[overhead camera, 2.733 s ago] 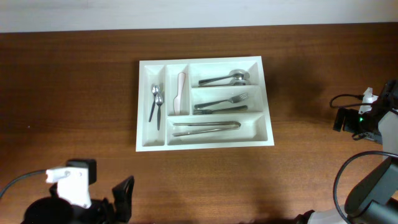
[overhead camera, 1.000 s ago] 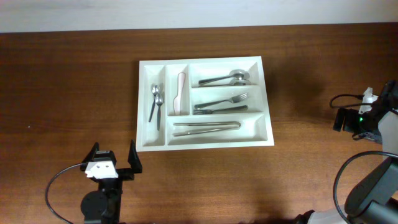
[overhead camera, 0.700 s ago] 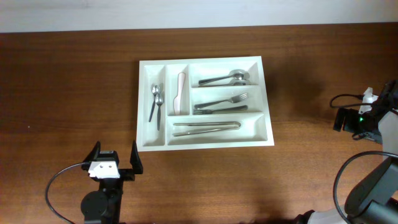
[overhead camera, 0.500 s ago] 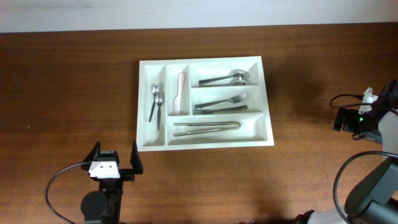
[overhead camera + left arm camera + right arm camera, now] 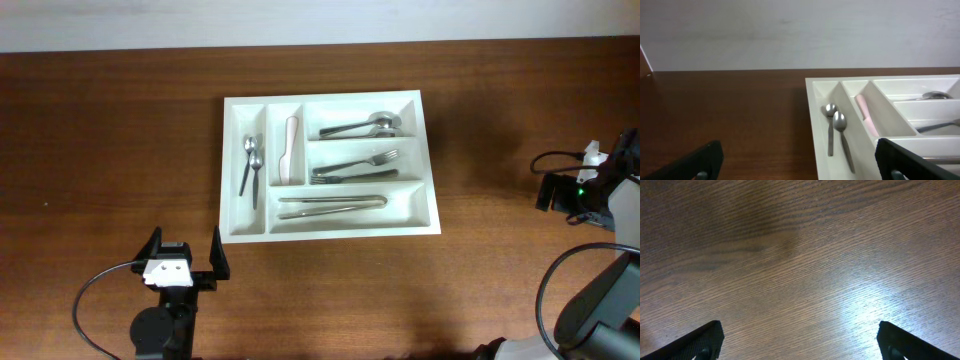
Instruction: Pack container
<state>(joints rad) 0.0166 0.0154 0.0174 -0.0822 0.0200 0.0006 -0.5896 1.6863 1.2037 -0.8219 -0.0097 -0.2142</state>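
Note:
The container [image 5: 330,232] is a white five-compartment tray in the middle of the table. It holds two small spoons [image 5: 250,165], a pale knife [image 5: 290,150], large spoons [image 5: 362,126], forks [image 5: 355,167] and long steel pieces [image 5: 332,205]. My left gripper [image 5: 184,241] stands open just short of the tray's near-left corner and holds nothing. In the left wrist view the left gripper [image 5: 800,162] faces the container [image 5: 812,115] and the small spoons [image 5: 837,130]. My right gripper [image 5: 800,341] is open over bare wood, far to the right of the tray.
The right arm [image 5: 600,190] with its cables sits at the table's right edge. A pale wall [image 5: 800,35] runs behind the table's far edge. Brown wood [image 5: 110,130] surrounds the tray on all sides.
The left arm came up from the lower-left corner and now points its open gripper at the tray. Over the last second it barely shifted. The right arm has not moved.

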